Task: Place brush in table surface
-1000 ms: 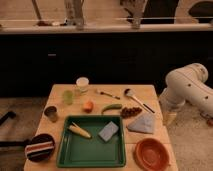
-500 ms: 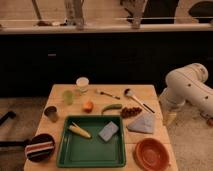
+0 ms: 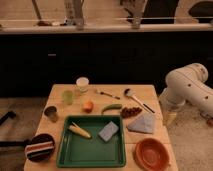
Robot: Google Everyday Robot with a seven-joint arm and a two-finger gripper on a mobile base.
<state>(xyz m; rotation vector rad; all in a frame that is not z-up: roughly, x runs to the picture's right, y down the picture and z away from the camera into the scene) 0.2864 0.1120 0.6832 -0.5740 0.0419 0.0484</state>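
Nothing has shifted since the earlier frame. The brush (image 3: 138,100) lies flat on the table surface (image 3: 57,100) at its back right, so placement looks done. Its long axis runs diagonally, round head back-left, handle front-right. Off the right edge hangs the gripper (image 3: 170,119), jaws spread wide, empty.

The brush (image 3: 138,100) is laid on the desk (image 3: 60,92) beyond the green tray (image 3: 90,152), toward its right. The gripper (image 3: 170,118) is hung right of the tray, off the desk's edge, jaws spread.
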